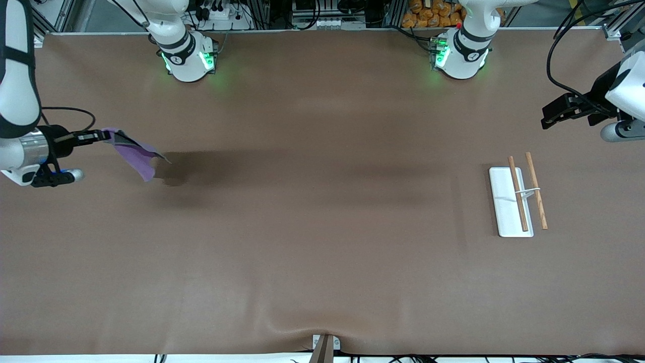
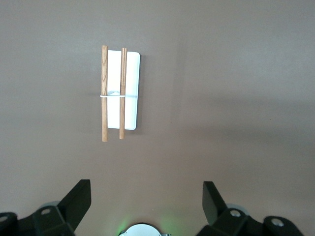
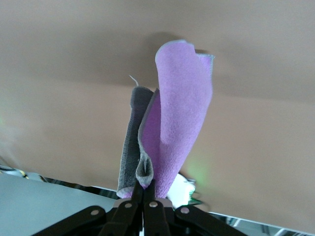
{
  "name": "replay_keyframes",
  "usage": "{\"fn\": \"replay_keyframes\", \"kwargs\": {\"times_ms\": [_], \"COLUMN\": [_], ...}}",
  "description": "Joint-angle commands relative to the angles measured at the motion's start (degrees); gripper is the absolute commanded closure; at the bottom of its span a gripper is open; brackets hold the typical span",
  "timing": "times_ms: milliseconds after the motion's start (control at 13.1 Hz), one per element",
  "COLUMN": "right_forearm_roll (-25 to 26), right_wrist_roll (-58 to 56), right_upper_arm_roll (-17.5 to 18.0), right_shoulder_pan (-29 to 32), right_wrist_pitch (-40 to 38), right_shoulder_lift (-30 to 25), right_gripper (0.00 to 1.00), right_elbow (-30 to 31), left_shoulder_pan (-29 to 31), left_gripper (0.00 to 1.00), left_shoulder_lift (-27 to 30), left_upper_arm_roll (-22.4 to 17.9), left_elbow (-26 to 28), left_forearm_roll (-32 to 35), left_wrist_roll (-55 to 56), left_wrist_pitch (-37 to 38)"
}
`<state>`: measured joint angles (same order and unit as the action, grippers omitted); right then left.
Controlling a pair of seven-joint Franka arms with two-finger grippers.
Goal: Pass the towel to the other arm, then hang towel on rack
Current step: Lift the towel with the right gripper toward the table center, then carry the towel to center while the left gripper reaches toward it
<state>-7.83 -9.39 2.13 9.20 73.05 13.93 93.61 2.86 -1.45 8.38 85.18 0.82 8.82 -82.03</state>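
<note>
The lilac towel (image 1: 135,151) with its grey reverse hangs in the air over the right arm's end of the table, pinched at one edge by my right gripper (image 1: 103,135), which is shut on it. In the right wrist view the towel (image 3: 177,123) droops folded from the gripper (image 3: 147,189). The rack (image 1: 519,194), a white base plate with two brown rods, stands upright on the table toward the left arm's end. My left gripper (image 1: 549,113) hovers open over that end of the table, near the rack (image 2: 120,91), its fingers (image 2: 78,199) spread wide with nothing between them.
The brown table mat (image 1: 322,227) stretches bare between the two arms. The towel's shadow (image 1: 174,174) falls on the mat beneath it. Both robot bases (image 1: 189,58) stand at the table's edge farthest from the front camera.
</note>
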Motion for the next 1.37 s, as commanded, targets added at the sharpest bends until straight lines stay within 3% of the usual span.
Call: {"fn": "replay_keyframes", "kwargs": {"times_ms": [0,532,685,1293], "right_forearm_roll": [-3.0,-12.2,-12.7,-18.7], "right_wrist_roll": [9.0,34.7,42.4,68.2], "right_upper_arm_roll": [-0.4,-0.6,-0.6,-0.6], "right_shoulder_pan": [-3.9,-15.6,-20.3,-31.9], "right_wrist_pitch": [-1.2,-0.8,0.3,17.2], "right_shoulder_lift": [-0.4,-0.3,0.1,2.2], "right_gripper": [1.00,1.00,1.00,1.00], "right_elbow": [-2.1,-9.5,-11.3,-13.2], "left_shoulder_pan": [0.1,-0.1,-0.3,-0.7], "left_gripper": [0.00,0.00,0.00,0.00], "left_shoulder_lift": [0.0,-2.9,-4.2,-8.0], "left_upper_arm_roll": [0.1,0.2,0.1,0.1], "left_elbow": [-0.1,-0.3,-0.3,-0.8], "left_forearm_roll": [0.4,-0.2,-1.8,-6.6], "left_wrist_roll": [-0.2,0.1,0.8,1.1], "left_wrist_pitch": [0.2,-3.0,-4.6,-8.1]}}
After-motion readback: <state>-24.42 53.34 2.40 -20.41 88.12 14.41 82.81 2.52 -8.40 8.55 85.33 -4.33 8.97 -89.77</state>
